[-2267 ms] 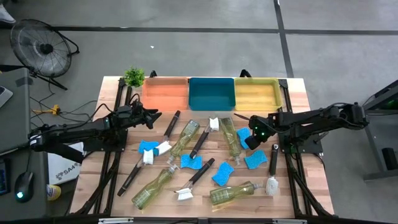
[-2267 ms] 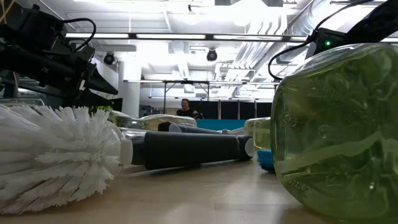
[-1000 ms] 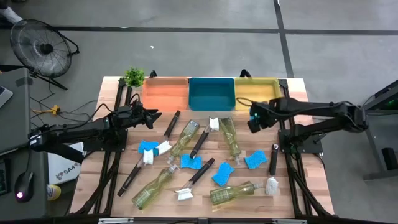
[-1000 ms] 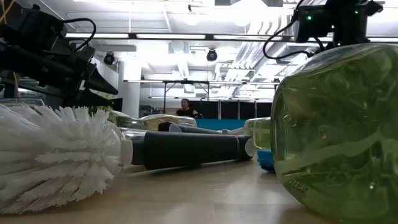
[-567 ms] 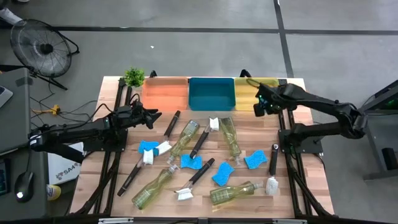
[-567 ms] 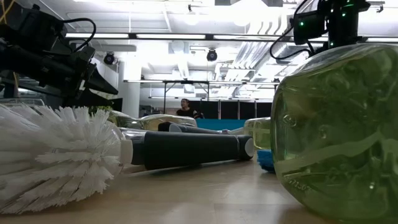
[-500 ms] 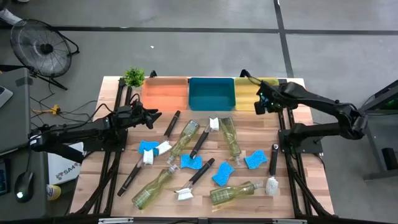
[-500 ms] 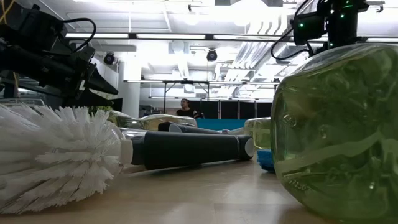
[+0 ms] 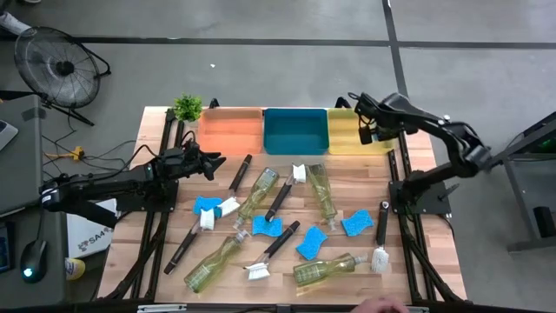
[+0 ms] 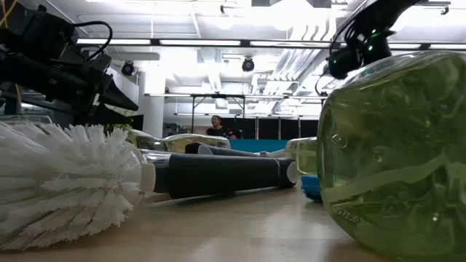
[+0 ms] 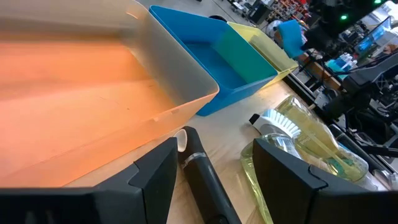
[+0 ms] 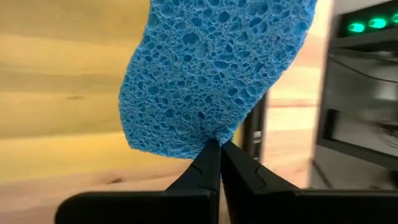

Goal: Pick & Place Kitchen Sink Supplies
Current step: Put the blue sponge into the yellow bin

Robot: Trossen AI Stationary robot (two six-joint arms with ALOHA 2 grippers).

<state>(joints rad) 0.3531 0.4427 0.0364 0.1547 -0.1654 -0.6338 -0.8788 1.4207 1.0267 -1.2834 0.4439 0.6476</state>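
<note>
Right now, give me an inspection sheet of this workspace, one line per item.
Surface: wooden table, crowded in the middle.
Job's things: four bottles of yellow-green liquid lying down, e.g.; blue sponges loose, e.g.; black brushes lying among them, e.g..
Bins: orange bin, blue bin and yellow bin in a row at the far edge.
Clutter: small potted plant at the far left corner.
Grippers: right gripper over the yellow bin, fingers shut on a blue sponge; left gripper open, holding nothing, near the orange bin.
Cables: on the floor left of the table.
Surroundings: floor fan; a person far behind.
</note>
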